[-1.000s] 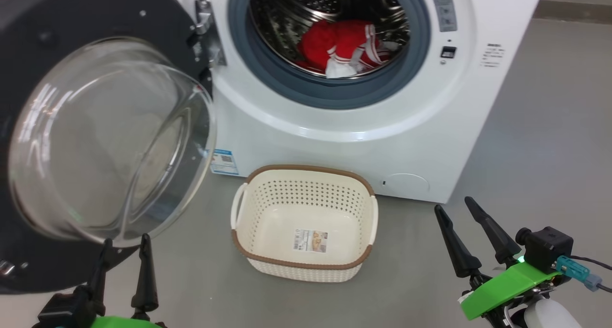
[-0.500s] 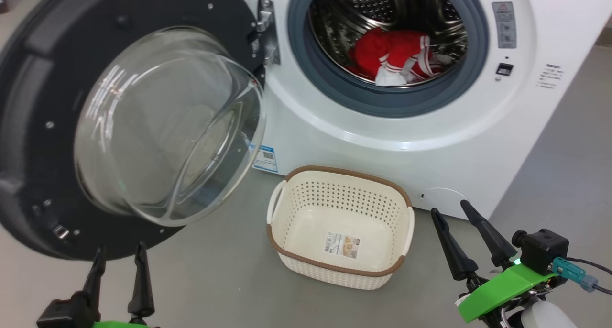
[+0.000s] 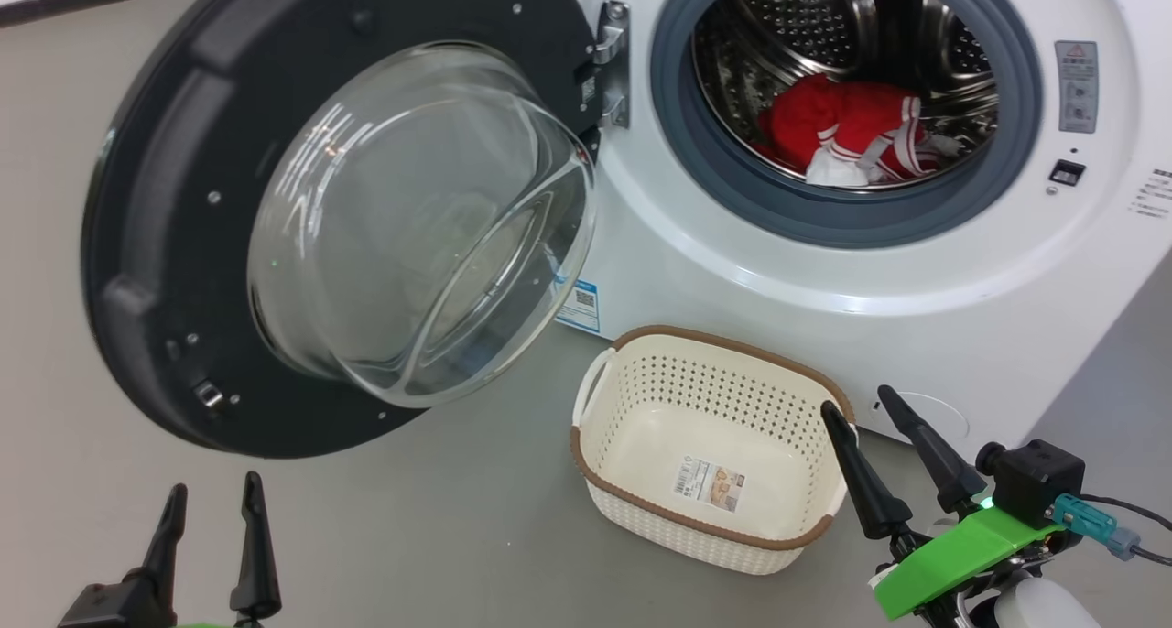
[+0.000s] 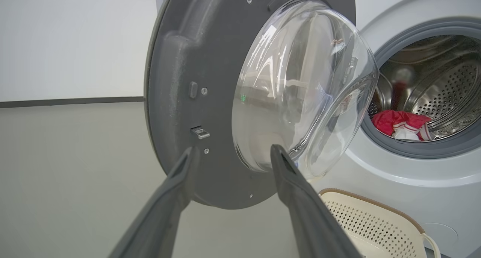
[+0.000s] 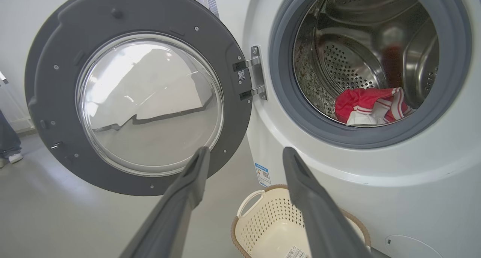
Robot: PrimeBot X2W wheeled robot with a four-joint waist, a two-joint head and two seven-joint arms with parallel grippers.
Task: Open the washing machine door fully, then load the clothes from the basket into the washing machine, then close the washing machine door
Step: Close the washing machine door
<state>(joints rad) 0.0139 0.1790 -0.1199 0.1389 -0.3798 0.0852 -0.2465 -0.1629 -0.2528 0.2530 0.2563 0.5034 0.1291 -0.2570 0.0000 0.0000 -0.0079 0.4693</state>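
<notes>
The washing machine door [image 3: 174, 198] stands swung wide to the left, its clear glass bowl bulging toward me. Inside the steel drum of the white washing machine [image 3: 824, 280] lie the red and white clothes [image 3: 842, 129]. The cream basket [image 3: 641, 399] sits on the floor before the machine, with just a label sticker on its bottom. My left gripper [image 3: 211, 483] is open at the lower left, below the door [image 4: 176, 81], holding nothing. My right gripper [image 3: 856, 400] is open beside the basket's right end, empty. The right wrist view looks past the open fingers [image 5: 246, 149] at door, clothes [image 5: 368, 103] and basket [image 5: 263, 220].
Grey floor spreads left of the door and in front of the basket. A blue label sticker [image 3: 579, 305] and a round filter cap [image 3: 925, 413] mark the machine's lower front. A person's leg and shoe [image 5: 9, 145] show far left behind the door.
The whole head picture has slid to the right, so the camera has turned left. Door, basket and clothes keep their places. Both grippers stay open.
</notes>
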